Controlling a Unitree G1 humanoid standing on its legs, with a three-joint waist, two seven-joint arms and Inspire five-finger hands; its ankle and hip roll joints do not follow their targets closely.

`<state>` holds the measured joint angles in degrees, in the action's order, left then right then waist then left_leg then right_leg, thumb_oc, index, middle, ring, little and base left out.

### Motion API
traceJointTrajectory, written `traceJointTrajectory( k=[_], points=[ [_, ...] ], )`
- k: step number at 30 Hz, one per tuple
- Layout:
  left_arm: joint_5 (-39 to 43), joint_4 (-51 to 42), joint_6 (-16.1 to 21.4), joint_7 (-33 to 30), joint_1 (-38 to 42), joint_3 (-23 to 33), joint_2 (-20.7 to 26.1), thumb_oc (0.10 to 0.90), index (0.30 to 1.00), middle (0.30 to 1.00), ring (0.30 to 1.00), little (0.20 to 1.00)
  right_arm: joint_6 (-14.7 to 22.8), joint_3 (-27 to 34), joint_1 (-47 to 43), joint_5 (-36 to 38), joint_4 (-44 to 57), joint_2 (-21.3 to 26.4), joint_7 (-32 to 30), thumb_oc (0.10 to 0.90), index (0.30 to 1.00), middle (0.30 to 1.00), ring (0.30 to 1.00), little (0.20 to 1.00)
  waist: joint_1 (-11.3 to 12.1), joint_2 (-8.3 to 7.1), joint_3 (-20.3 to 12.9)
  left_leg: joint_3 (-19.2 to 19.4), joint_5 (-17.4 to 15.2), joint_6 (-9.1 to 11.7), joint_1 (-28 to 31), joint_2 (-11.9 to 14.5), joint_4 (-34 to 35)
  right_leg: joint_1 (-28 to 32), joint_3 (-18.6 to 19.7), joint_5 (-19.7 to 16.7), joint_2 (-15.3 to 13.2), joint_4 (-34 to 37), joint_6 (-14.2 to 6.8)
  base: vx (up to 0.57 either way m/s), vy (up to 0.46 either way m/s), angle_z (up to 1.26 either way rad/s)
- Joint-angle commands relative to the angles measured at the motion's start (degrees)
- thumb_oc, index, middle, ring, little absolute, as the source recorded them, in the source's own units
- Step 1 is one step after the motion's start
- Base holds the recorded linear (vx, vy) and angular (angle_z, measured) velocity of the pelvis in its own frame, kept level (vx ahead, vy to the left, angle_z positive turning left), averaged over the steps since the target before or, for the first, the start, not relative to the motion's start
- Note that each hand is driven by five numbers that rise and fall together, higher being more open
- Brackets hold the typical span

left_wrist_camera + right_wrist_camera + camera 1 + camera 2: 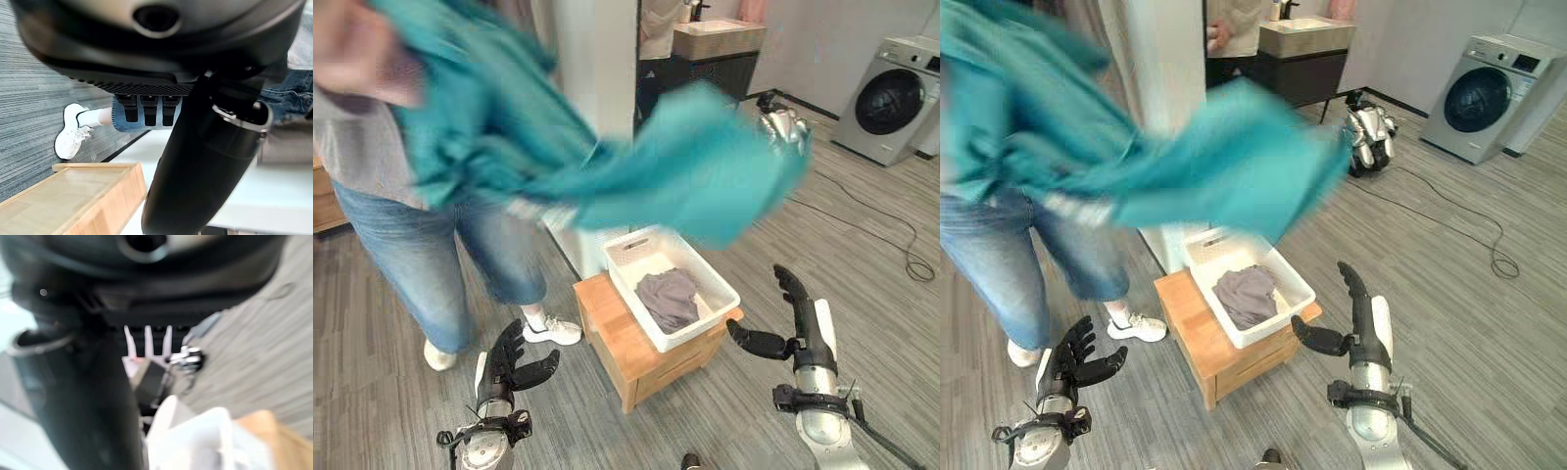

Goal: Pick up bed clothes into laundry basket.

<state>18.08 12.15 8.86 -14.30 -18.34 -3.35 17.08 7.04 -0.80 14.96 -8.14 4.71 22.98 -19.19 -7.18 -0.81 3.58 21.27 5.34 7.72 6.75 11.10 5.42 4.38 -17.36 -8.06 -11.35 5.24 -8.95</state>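
Note:
A large teal bed cloth (pixel 636 166) hangs spread in the air, held up by a person (pixel 401 225) standing at the left. Below it a white laundry basket (pixel 705 284) rests on a low wooden stand (pixel 617 338), with a grey garment (pixel 668 297) lying inside. My left hand (pixel 509 364) is low at the left of the stand, fingers spread and holding nothing. My right hand (pixel 793 328) is raised just right of the basket, fingers straight, thumb pointing toward the stand. Both hands are apart from the teal cloth.
The person's jeans and white shoes (pixel 553 331) are close to my left hand. A washing machine (pixel 891 98) stands at the far right, a sink cabinet (pixel 715 44) at the back, another robot (pixel 1371 137) sits on the floor, and a cable (pixel 901 235) trails across it.

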Motion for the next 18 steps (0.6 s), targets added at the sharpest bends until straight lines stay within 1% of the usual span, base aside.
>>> traceJointTrajectory(
  k=[1, 6, 7, 9, 10, 16, 18],
  points=[
    [1.08, -8.93, 8.16, -0.23, 3.24, 6.54, 3.25, 0.800, 0.900, 0.900, 0.900, 0.900, 7.94, 2.03, -10.83, 0.70, 8.79, 2.02, -2.19, 0.800, 0.900, 0.900, 0.900, 0.900, 1.27, -0.63, 1.19, -1.30, -3.38, -1.11, 1.34, 1.46, -0.57, 0.94, -1.19, 6.53, -1.90, -4.32, -1.42, -0.02, -0.039, 0.12],
    [1.27, -10.74, 8.59, -0.02, 1.10, 8.59, 3.13, 0.800, 0.900, 0.900, 0.900, 0.900, 8.69, 0.99, -13.08, 0.67, 11.35, 2.93, -0.73, 0.800, 0.900, 0.900, 0.900, 0.900, 3.15, -0.23, 1.50, -2.61, -2.54, -0.81, 0.17, 1.87, -0.61, 1.33, -2.27, 6.93, -1.38, -3.87, -1.03, -0.02, -0.039, 0.27],
    [1.27, -10.90, 8.52, 0.01, 0.96, 8.65, 3.11, 0.800, 0.900, 0.900, 0.900, 0.900, 8.67, 0.96, -13.05, 0.68, 11.40, 2.92, -0.69, 0.800, 0.900, 0.900, 0.900, 0.900, 3.07, -0.22, 1.47, -2.66, -2.53, -0.79, 0.15, 1.91, -0.62, 1.35, -2.32, 6.94, -1.34, -3.86, -1.00, -0.03, -0.054, 0.14],
    [2.03, -12.19, 8.67, 0.62, -1.26, 9.73, 2.56, 0.800, 0.900, 0.900, 0.900, 0.900, 8.97, 0.17, -13.66, 0.64, 12.63, 3.31, 0.56, 0.800, 0.900, 0.900, 0.900, 0.900, 4.18, 0.16, 1.91, -3.09, -1.88, -0.63, -0.25, 2.25, -0.67, 1.47, -2.72, 7.38, -0.79, -3.82, -0.63, -0.04, -0.065, 0.07],
    [2.28, -12.34, 8.67, 0.73, -1.77, 9.91, 2.33, 0.800, 0.900, 0.900, 0.900, 0.900, 9.01, -0.06, -13.78, 0.60, 12.81, 3.49, 0.77, 0.800, 0.900, 0.900, 0.900, 0.900, 4.38, 0.24, 2.01, -3.17, -1.73, -0.55, -0.30, 2.43, -0.69, 1.50, -2.76, 7.51, -0.60, -3.81, -0.53, -0.03, -0.065, 0.04],
    [4.19, -13.84, 9.49, 0.02, -5.48, 12.41, 1.40, 0.800, 0.900, 0.900, 0.900, 0.900, 9.14, -6.87, -22.81, 0.37, 11.01, 4.32, 1.24, 0.800, 0.900, 0.900, 0.900, 0.900, 7.33, 1.12, 3.17, -2.84, -0.38, 0.12, -0.30, 4.14, -1.37, 1.91, -2.42, 8.54, 1.48, -2.84, 0.47, -0.05, -0.080, 0.06],
    [5.03, -14.73, 9.75, -0.33, -7.24, 13.53, 0.79, 0.800, 0.900, 0.900, 0.900, 0.900, 9.18, -9.68, -26.24, -0.30, 10.81, 4.55, 1.52, 0.800, 0.900, 0.900, 0.900, 0.900, 9.04, 1.46, 4.50, -3.16, 0.10, 0.19, -0.69, 4.73, -3.05, 2.49, -2.14, 9.06, 2.10, -2.30, 1.05, -0.09, -0.073, -0.07]
  ],
)
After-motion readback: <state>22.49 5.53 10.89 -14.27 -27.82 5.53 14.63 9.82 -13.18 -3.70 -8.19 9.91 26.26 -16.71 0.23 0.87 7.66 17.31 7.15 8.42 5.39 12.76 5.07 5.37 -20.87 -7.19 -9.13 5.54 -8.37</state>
